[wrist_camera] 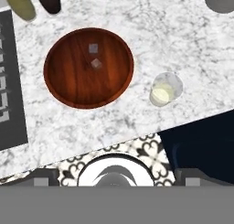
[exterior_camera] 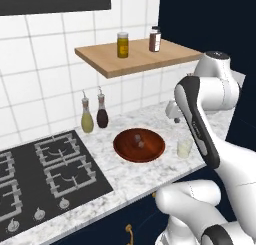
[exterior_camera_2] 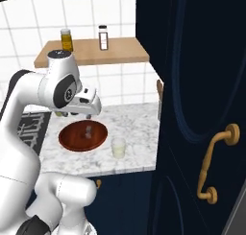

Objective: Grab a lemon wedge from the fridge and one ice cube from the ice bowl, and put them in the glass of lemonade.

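Observation:
The reddish-brown ice bowl (wrist_camera: 73, 83) sits on the marble counter with two ice cubes (wrist_camera: 95, 56) in it. It also shows in both base views as the ice bowl (exterior_camera: 150, 152) (exterior_camera_2: 72, 139). Beside the bowl, closer to the counter's front edge, stands the glass of lemonade (wrist_camera: 164, 89) (exterior_camera: 184, 148) (exterior_camera_2: 118, 147). My gripper (exterior_camera_2: 80, 114) (exterior_camera: 175, 119) hangs high over the counter between bowl and glass, pointing down, open and holding nothing. The lemon wedge and the fridge are out of view.
Two oil bottles (exterior_camera: 94, 116) stand behind the bowl. The black stove (exterior_camera: 45, 174) is to its left. A wooden shelf (exterior_camera: 140, 59) with two jars hangs above. A navy cabinet door with a gold handle (exterior_camera_2: 218, 162) rises close on the right.

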